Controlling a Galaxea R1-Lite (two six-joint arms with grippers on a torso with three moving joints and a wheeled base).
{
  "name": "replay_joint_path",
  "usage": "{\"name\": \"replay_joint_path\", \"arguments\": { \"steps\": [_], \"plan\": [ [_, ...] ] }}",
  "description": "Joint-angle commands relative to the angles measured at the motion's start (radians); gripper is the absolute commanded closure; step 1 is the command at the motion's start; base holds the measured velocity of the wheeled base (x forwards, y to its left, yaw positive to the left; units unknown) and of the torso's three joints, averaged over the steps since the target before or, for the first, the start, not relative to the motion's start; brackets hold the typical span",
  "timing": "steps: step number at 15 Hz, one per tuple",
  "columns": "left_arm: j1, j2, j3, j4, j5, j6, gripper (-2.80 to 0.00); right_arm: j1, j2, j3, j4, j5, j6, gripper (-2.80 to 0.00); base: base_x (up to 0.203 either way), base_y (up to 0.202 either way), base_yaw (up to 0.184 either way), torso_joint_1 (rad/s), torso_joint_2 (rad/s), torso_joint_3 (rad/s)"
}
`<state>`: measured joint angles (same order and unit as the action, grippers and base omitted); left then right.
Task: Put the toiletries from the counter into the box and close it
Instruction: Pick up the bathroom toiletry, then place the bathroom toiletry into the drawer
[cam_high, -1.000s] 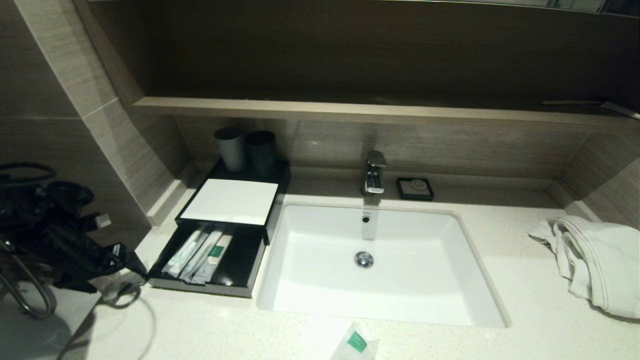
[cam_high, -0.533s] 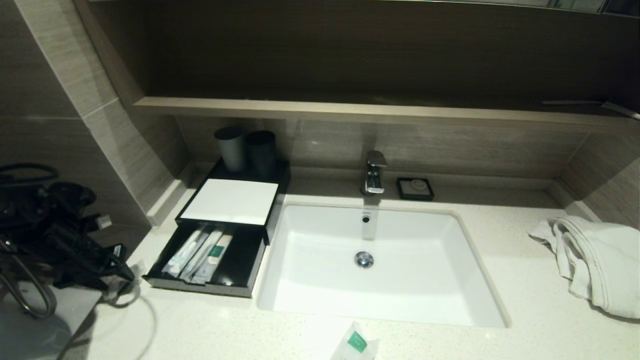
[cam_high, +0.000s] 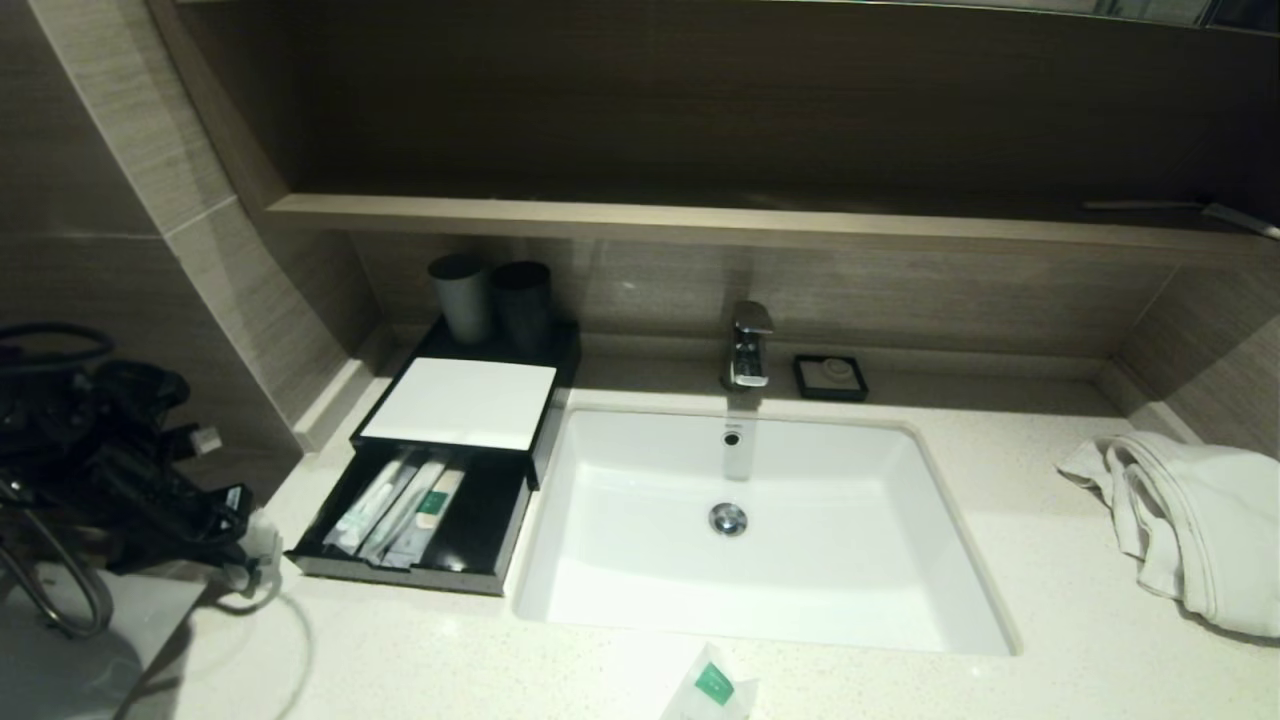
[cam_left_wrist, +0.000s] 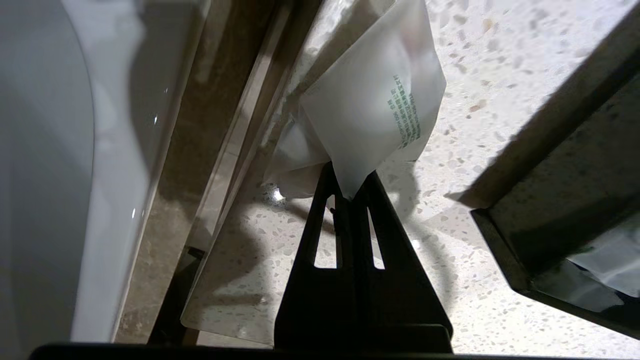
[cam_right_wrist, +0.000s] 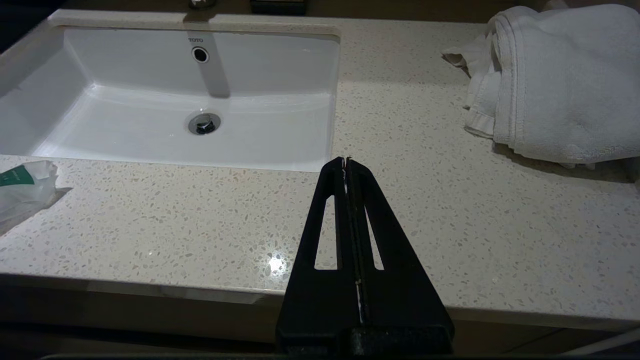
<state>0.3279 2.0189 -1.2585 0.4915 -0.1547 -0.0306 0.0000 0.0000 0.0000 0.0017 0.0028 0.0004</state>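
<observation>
clear plastic packet (cam_left_wrist: 372, 107) is pinched in the left gripper (cam_left_wrist: 345, 192) near the open drawer (cam_high: 420, 570); next it must go over the drawer. right gripper (cam_right_wrist: 346, 162) idle, pressed together.

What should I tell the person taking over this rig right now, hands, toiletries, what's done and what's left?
Left hand: shut on a white packet, above the counter just left of the box.
Right hand: shut, empty, parked over the counter's front edge.
Done: the drawer is pulled out, with three long packs in it.
Left: drop the held packet in, fetch the green-marked sachet in front of the sink, then push the drawer shut.
</observation>
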Motion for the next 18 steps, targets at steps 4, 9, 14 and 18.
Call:
{"name": "replay_joint_path", "arguments": {
  "steps": [4,9,14,18],
  "plan": [
    [-0.002,-0.103,-0.011,0.006,-0.010,-0.005,0.00,0.000,0.000,0.000,0.000,0.000,0.000,0.00,0.000,0.000,0.000,0.000,0.00,0.000],
    [-0.149,-0.207,-0.011,0.006,-0.010,-0.074,0.00,0.000,0.000,0.000,0.000,0.000,0.000,0.00,0.000,0.000,0.000,0.000,0.00,0.000],
    [-0.334,-0.205,-0.108,0.005,-0.008,-0.104,0.00,0.000,0.000,0.000,0.000,0.000,0.000,0.00,0.000,0.000,0.000,0.000,0.00,0.000],
    [-0.435,-0.187,-0.129,0.004,-0.001,-0.105,0.00,0.000,0.000,0.000,0.000,0.000,0.000,0.00,0.000,0.000,0.000,0.000,0.00,0.000]
  ]
}}
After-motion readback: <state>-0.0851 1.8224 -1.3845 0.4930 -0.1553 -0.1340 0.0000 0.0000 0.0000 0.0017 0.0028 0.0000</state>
